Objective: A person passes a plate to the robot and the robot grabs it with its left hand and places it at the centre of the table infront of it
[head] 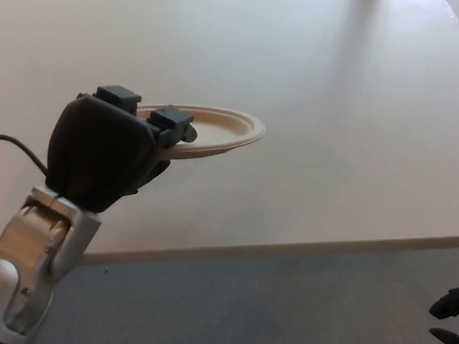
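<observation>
Gripping the plate by its near-left rim, the left hand has it up in the air over the table, pretty much level but seen almost edge-on from the head camera, so it looks like a thin beige oval. Two thick fingers sit on top of the rim, and something dark pokes out just past them on the plate's upper surface, probably a fingertip pad. The thumb must be underneath, but it's hidden, so I can't say how it sits. The back of the hand is a big black blob covering the plate's left part, with the silver-grey forearm running down to the bottom left corner and a thin black cable looping off to the left.

The plate sits over the left-middle part of the pale tabletop, not touching it as far as I can tell. The table's front edge runs across the lower third, with grey floor below.

The right hand only just shows in the bottom right corner, low over the floor, too cut off to tell how its fingers sit.
</observation>
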### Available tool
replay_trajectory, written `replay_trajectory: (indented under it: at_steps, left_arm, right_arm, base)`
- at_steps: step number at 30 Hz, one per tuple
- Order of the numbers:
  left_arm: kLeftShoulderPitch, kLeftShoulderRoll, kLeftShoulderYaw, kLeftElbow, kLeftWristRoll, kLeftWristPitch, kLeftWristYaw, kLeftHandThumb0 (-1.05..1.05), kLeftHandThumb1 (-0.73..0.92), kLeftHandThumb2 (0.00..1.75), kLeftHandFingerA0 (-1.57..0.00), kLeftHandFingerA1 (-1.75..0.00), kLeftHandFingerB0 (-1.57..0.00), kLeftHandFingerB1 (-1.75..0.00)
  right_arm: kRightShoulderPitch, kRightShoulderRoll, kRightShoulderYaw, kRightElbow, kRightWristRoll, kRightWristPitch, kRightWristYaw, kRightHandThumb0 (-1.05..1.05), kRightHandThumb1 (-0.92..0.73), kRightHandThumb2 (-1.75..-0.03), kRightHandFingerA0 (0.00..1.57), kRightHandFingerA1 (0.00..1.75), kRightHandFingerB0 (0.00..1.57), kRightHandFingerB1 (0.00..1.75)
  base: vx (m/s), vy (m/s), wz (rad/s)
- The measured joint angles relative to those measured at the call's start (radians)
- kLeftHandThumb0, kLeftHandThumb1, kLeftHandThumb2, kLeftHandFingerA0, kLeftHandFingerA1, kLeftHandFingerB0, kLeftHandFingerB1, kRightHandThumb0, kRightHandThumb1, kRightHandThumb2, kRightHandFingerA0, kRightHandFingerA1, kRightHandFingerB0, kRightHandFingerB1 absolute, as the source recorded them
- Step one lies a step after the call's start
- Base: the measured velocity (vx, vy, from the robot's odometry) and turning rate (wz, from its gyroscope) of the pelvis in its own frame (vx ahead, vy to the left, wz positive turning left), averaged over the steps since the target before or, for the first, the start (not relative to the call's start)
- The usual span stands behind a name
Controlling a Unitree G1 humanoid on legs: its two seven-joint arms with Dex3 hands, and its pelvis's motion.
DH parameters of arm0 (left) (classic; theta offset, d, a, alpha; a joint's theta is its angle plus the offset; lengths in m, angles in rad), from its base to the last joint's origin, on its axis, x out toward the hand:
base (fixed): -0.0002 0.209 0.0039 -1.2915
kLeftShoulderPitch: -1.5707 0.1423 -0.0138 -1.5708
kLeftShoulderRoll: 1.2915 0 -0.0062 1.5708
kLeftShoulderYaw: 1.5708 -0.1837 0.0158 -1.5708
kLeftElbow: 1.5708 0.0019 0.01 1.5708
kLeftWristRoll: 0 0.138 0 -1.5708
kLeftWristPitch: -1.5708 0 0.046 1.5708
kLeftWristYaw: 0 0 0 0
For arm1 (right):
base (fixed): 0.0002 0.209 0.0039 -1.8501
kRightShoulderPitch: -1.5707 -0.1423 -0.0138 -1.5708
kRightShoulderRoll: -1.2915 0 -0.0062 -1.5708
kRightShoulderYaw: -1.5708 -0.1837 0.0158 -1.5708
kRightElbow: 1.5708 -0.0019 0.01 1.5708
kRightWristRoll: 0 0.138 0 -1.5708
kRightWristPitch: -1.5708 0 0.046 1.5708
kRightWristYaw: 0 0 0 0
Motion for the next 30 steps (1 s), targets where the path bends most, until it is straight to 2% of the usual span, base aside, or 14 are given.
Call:
replay_trajectory:
  at_steps: [5,6,7,9,13,14,17,18,19,22,23,24,25,30]
  left_arm:
    - [-0.081,-0.019,-0.082,0.169,0.017,0.014,0.032,-0.30,0.55,0.56,-0.99,-1.42,-0.81,-0.49]
    - [-0.091,-0.024,-0.092,0.187,0.018,0.015,0.034,-0.41,0.51,0.73,-1.03,-1.34,-0.75,-0.58]
    - [-0.114,-0.038,-0.116,0.236,0.020,0.022,0.036,-0.31,0.57,0.58,-0.98,-1.41,-0.79,-0.49]
    - [-0.148,-0.052,-0.150,0.296,0.022,0.030,0.036,-0.42,0.50,0.72,-1.01,-1.34,-0.73,-0.57]
    - [-0.203,-0.083,-0.198,0.398,0.022,0.048,0.033,-0.35,0.59,0.60,-0.91,-1.44,-0.74,-0.47]
    - [-0.215,-0.089,-0.212,0.422,0.021,0.054,0.029,-0.33,0.61,0.58,-0.92,-1.40,-0.75,-0.46]
    - [-0.248,-0.100,-0.242,0.466,0.021,0.074,0.010,-0.33,0.61,0.58,-0.92,-1.40,-0.75,-0.46]
    - [-0.255,-0.102,-0.248,0.473,0.020,0.079,0.007,-0.31,0.62,0.59,-0.93,-1.34,-0.64,-0.43]
    - [-0.259,-0.104,-0.252,0.477,0.019,0.083,0.005,-0.32,0.69,0.60,-0.85,-1.10,-0.60,-0.40]
    - [-0.284,-0.129,-0.261,0.507,0.009,0.109,-0.030,-0.32,0.69,0.60,-0.85,-1.10,-0.60,-0.40]
    - [-0.286,-0.133,-0.262,0.509,0.005,0.116,-0.040,-0.36,0.38,0.96,0.00,-0.48,0.00,-0.47]
    - [-0.290,-0.138,-0.263,0.511,0.002,0.124,-0.051,-0.36,0.38,0.96,0.00,-0.48,0.00,-0.47]
    - [-0.290,-0.141,-0.261,0.509,-0.002,0.131,-0.065,-0.78,0.49,0.88,0.00,-0.23,-0.06,-0.20]
    - [-0.290,-0.160,-0.241,0.473,-0.036,0.147,-0.151,-0.88,0.48,0.91,0.00,-0.06,0.00,0.00]
  right_arm:
    - [0.004,0.000,-0.011,0.000,0.003,-0.002,0.003,-0.68,-0.77,-0.63,0.41,0.56,0.27,0.43]
    - [0.004,0.000,-0.012,0.000,0.003,-0.002,0.003,-0.68,-0.77,-0.63,0.41,0.54,0.27,0.42]
    - [0.004,0.000,-0.015,0.000,0.003,-0.003,0.004,-0.69,-0.78,-0.63,0.41,0.55,0.28,0.43]
    - [0.004,0.000,-0.016,0.000,0.003,-0.003,0.005,-0.68,-0.78,-0.63,0.41,0.55,0.28,0.43]
    - [0.005,0.000,-0.016,-0.001,0.002,-0.004,0.005,-0.71,-0.74,-0.65,0.37,0.56,0.25,0.44]
    - [0.005,0.000,-0.016,-0.001,0.002,-0.004,0.005,-0.68,-0.58,-1.03,0.38,0.65,0.15,0.51]
    - [0.005,0.000,-0.015,-0.001,0.002,-0.004,0.006,-0.68,-0.58,-1.03,0.38,0.65,0.15,0.51]
    - [0.005,0.000,-0.015,-0.001,0.002,-0.004,0.006,-0.70,-0.77,-0.63,0.33,0.55,0.27,0.43]
    - [0.005,0.000,-0.015,-0.001,0.002,-0.004,0.006,-0.70,-0.78,-0.63,0.29,0.55,0.27,0.44]
    - [0.004,0.000,-0.009,-0.002,-0.001,-0.003,0.006,-0.70,-0.78,-0.63,0.29,0.55,0.27,0.44]
    - [0.004,0.000,-0.007,-0.002,-0.001,-0.003,0.006,-0.71,-0.78,-0.63,0.29,0.56,0.27,0.45]
    - [0.004,0.000,-0.006,-0.002,-0.001,-0.002,0.006,-0.71,-0.78,-0.63,0.29,0.56,0.27,0.45]
    - [0.004,0.000,-0.005,-0.002,-0.001,-0.002,0.006,-0.71,-0.78,-0.63,0.30,0.57,0.28,0.45]
    - [0.004,0.001,-0.001,-0.003,-0.001,-0.003,0.006,-0.70,-0.78,-0.63,0.32,0.56,0.28,0.44]
  base:
    - [0.00,0.000,0.00]
    - [0.00,0.000,0.00]
    - [0.00,0.000,0.00]
    - [0.00,0.000,0.00]
    - [0.00,0.000,0.00]
    - [0.00,0.000,0.00]
    - [0.00,0.000,0.00]
    - [0.00,0.000,0.00]
    - [0.00,0.000,0.00]
    - [0.00,0.000,0.00]
    - [0.00,0.000,0.00]
    - [0.00,0.000,0.00]
    - [0.00,0.000,0.00]
    - [0.00,0.000,0.00]
